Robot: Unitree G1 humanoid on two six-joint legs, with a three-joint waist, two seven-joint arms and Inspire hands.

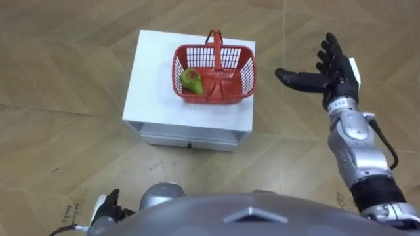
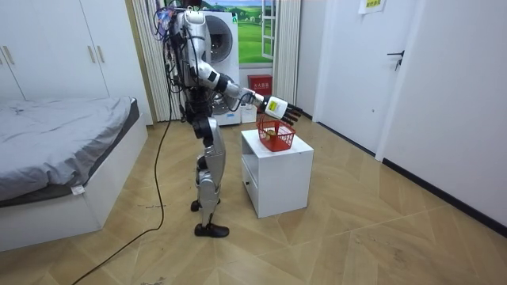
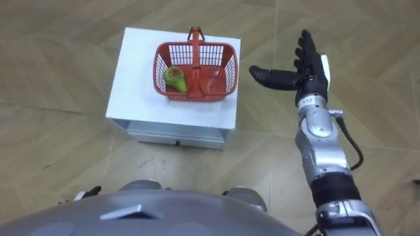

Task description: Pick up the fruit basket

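Right robot hand (image 1: pixel 336 77), dark fingers straight and apart, beside red plastic lattice basket (image 1: pixel 244 73) on white boxy cabinet (image 1: pixel 151 78).

White bedside cabinet (image 1: pixel 155 78) stands on wood floor (image 1: pixel 59 164). Bed (image 2: pixel 55 138) at room view's left, wardrobe (image 2: pixel 59 47) behind it.

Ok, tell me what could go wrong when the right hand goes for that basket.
1. The right hand is open beside the basket, out past the table edge. Coming in sideways, it might shove the basket instead of catching the thin upright handle.
2. The fruit lies at one end, so the basket may tip when lifted and the fruit could roll.
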